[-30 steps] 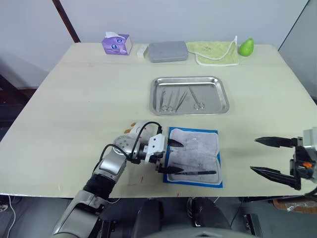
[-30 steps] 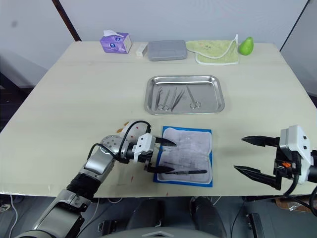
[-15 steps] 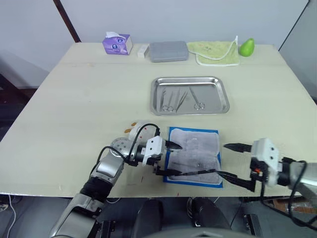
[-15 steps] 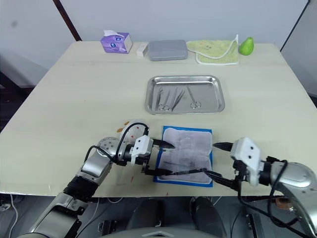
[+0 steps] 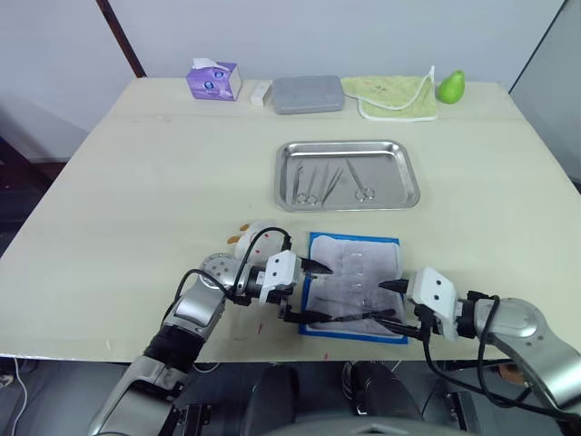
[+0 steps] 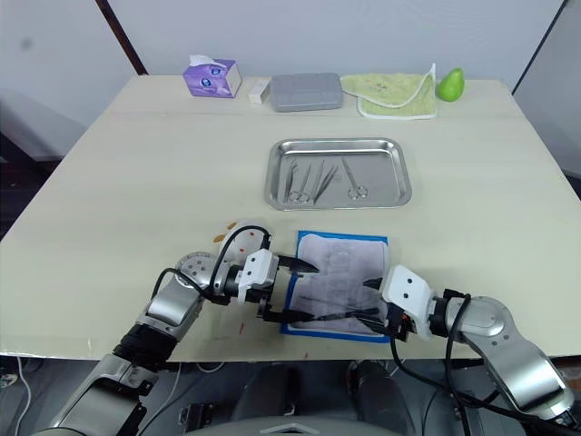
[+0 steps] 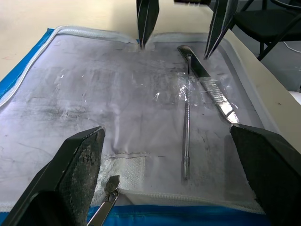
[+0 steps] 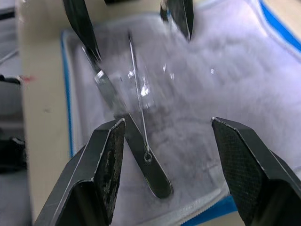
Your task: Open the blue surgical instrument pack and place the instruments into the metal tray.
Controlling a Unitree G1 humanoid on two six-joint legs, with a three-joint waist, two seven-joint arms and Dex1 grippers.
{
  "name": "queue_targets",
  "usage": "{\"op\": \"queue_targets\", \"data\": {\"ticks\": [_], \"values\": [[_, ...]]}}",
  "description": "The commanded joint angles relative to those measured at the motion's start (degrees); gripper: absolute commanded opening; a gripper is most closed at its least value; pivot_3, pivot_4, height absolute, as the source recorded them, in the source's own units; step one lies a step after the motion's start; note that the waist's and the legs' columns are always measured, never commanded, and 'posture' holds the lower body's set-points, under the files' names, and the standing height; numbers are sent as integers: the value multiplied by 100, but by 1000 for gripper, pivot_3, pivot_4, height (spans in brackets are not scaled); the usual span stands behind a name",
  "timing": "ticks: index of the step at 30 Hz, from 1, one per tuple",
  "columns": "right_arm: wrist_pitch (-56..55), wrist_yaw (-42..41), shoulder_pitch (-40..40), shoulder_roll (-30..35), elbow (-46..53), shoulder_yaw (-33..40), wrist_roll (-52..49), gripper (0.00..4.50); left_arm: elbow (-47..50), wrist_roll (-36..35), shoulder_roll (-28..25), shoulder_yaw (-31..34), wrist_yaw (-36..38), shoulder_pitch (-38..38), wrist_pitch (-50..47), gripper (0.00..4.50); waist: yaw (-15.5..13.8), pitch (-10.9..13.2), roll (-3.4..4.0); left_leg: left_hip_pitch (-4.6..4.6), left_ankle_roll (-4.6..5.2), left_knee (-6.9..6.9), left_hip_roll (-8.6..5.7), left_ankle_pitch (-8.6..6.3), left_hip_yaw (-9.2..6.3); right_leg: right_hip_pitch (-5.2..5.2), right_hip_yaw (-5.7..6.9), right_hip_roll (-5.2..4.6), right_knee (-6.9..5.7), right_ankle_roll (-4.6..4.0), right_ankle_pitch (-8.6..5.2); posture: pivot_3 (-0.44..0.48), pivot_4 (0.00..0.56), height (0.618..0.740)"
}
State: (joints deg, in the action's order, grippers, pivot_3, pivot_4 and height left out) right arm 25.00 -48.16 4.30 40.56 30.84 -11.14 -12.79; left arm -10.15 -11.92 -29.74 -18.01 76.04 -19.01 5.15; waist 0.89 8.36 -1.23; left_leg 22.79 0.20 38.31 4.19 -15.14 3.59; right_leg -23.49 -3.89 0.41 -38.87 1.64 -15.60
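The left claw stands wide open above the clear plastic face of the blue surgical instrument pack. Between its fingers, toward the right one, lie a thin probe and a flat handle. Beyond them, the right claw points its tips down at the pack.

Several instruments in the tray; two in the pack.

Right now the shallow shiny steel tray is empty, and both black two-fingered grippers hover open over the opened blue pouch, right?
Not quite: the shallow steel tray already holds several thin metal instruments, as the left eye view shows. The left gripper and right gripper are open over the blue pouch.
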Motion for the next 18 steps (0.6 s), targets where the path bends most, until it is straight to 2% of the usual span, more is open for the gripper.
{"op": "queue_targets", "data": {"ticks": [1,18], "values": [[-171,10,-84,-7,73,-66,89,3049,-123,125,-53,-101,43,64,-142,4500,-2,0,0,0,0,0,0,0,0,0,0,0,0,0,0,0,150,738],[-43,86,-367,-61,-253,-177,285,3049,-178,141,-47,-117,62,6,-134,4500,-9,-1,0,0,0,4,-1,0,0,1,0,0,-3,-1,2,0,150,738]]}}
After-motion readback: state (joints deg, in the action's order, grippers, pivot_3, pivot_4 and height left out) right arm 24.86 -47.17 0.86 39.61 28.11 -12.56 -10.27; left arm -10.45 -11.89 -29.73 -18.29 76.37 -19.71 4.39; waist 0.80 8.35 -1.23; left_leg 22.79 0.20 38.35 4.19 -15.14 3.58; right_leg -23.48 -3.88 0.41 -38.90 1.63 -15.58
